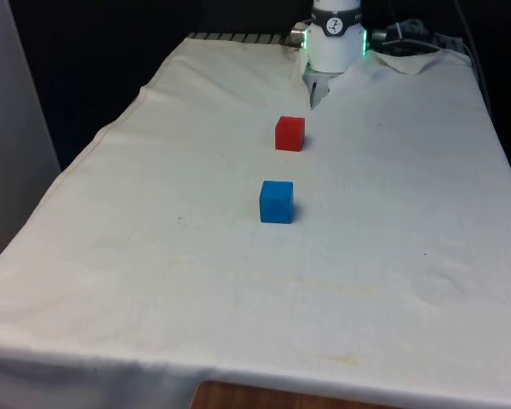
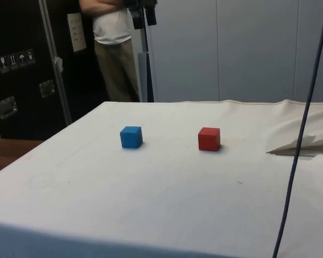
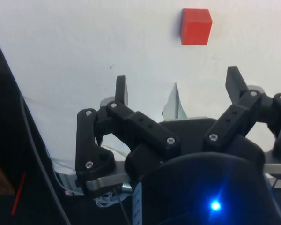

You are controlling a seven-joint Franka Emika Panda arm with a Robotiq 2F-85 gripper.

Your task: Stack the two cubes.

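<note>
1. The black two-finger gripper (image 3: 178, 86) has its fingers spread wide with nothing between them, above the white cloth (image 1: 392, 221).
2. The small red cube (image 1: 289, 134) sits on the cloth just above the front view's centre, near the arm's base.
3. The small blue cube (image 1: 276, 202) lies below it at centre frame, apart from it.
4. A person (image 2: 114, 43) stands at the side view's upper left.

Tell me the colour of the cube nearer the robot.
Red. The cube nearer the robot shows best in the front view, beyond the blue cube.
</note>
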